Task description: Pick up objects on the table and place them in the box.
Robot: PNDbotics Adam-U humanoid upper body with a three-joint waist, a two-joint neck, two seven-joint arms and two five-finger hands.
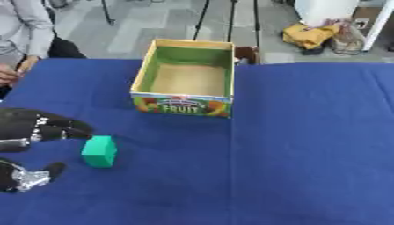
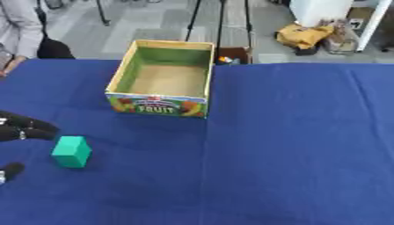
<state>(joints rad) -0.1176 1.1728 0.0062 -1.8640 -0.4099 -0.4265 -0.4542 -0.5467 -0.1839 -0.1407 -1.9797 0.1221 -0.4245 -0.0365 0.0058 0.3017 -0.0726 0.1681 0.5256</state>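
Surface: a blue cloth-covered surface (image 1: 308, 145) is seen from above, filling most of both views; a faint fold line runs down the cloth from the box's right front corner.

Box: an open cardboard box (image 1: 185, 78) is set on the far middle of the surface, upright, with green inner walls, a brown bare bottom and a front panel printed with fruit pictures and the word FRUIT. Nothing is seen inside it.

Block: a green block (image 1: 99, 151) is stood on the cloth near the left edge, well in front of the box and to its left, apart from the box.

Left hand: the left hand (image 1: 31, 127) is shown at the left edge, black with silver parts. Its fingers (image 1: 69, 129) are held apart from the thumb (image 1: 34, 176), reaching towards the block from the left; the upper fingertips are placed just beside the block's upper left corner, and the thumb lies lower, near the block's lower left. The block is not enclosed; whether a fingertip touches it cannot be told.

Right hand: not shown in either view.

Person: a seated person in a grey sleeve (image 1: 34, 26) is seen at the far left corner, beside the surface, away from the block and the box.
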